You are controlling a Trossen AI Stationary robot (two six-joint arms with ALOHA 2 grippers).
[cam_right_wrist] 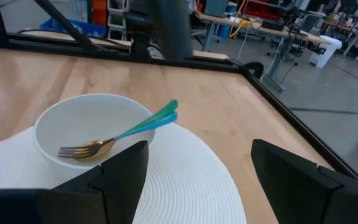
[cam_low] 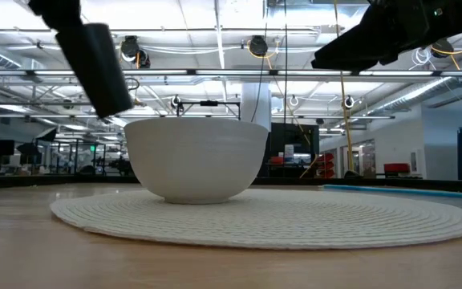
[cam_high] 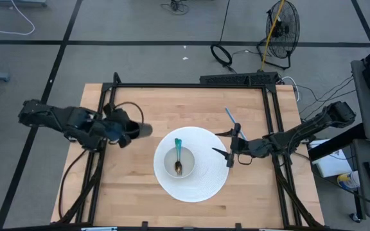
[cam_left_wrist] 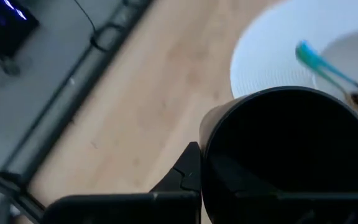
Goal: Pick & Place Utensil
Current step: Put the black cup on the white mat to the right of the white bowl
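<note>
From above, the left pincer (cam_high: 141,130) is closed on a black cup, off to the left of the round white placemat (cam_high: 205,183), while the right pincer (cam_high: 227,144) gapes wide and empty over the mat's right edge. The teal-handled fork (cam_high: 178,155) lies in the white bowl (cam_high: 187,168) at the mat's centre on the wooden bench (cam_high: 133,186). At bench height the bowl sits on the woven mat with a workshop behind; the right wrist view shows the fork's gold tines down in the bowl and its handle resting on the rim.

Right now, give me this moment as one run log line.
fork: in bowl on placemat | right end effector: open, over placemat edge | left end effector: shut, left of placemat | blue utensil: on table
</note>
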